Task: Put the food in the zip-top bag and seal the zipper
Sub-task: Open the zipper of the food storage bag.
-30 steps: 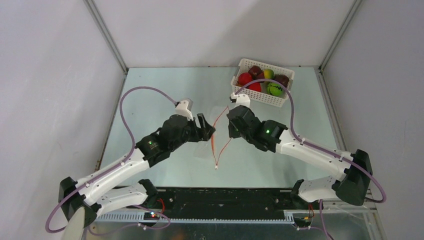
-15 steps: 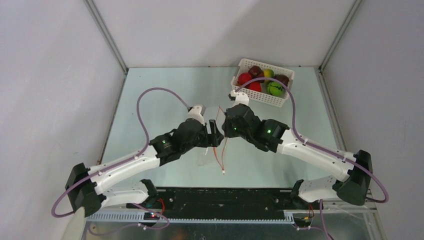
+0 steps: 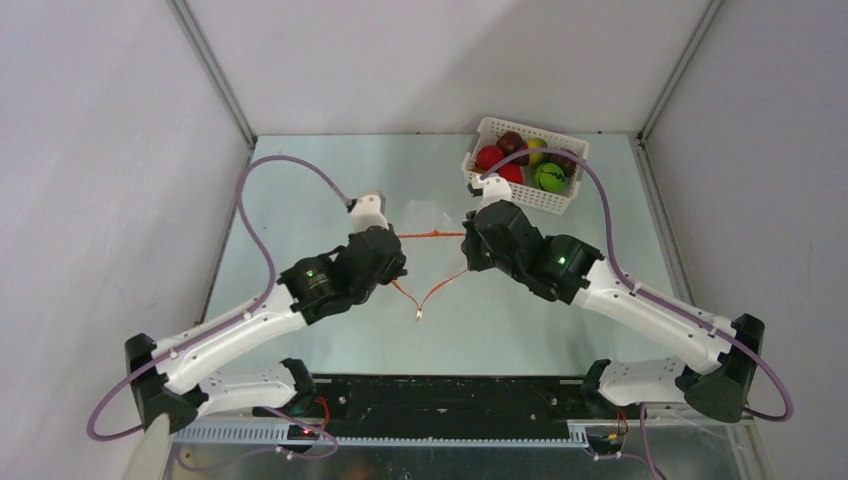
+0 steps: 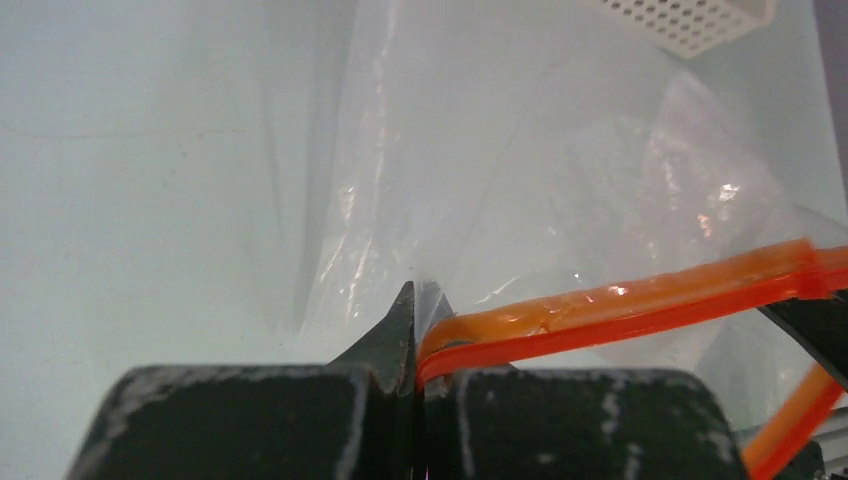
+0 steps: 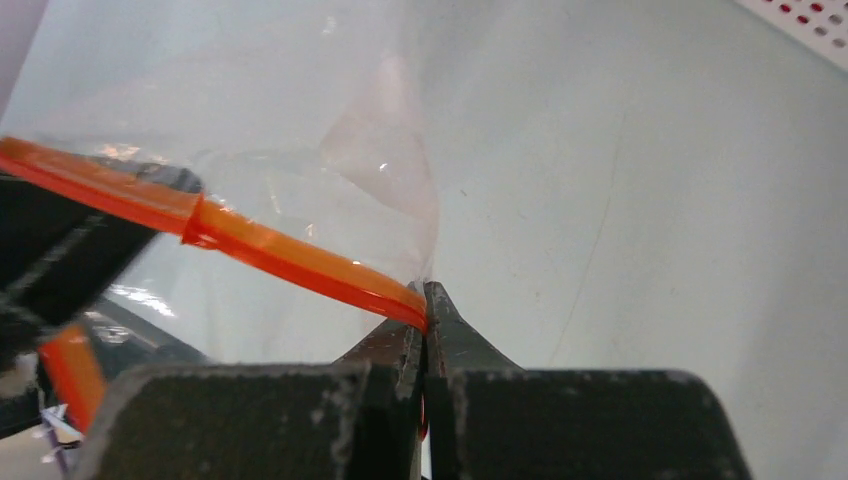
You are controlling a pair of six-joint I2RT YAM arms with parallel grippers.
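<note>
Pinching one lip of the zipper (image 3: 432, 236), the left gripper (image 4: 418, 300) and right gripper (image 5: 425, 300) were both clamped shut on it, the strip running taut crosswise between them. The food (image 3: 515, 160) lay in the basket (image 3: 520, 197) beyond, nearer the right arm.

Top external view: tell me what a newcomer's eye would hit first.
The thin orange-red zipper strip stands out, pulled taut across the middle between the left tool and right tool, both shut on it, its other strand sagging in a V toward the near edge. The clear floppy plastic bag it edges looks empty. At the far right, the white perforated plastic basket holds the red, maroon and green ball-like toy fruits.
</note>
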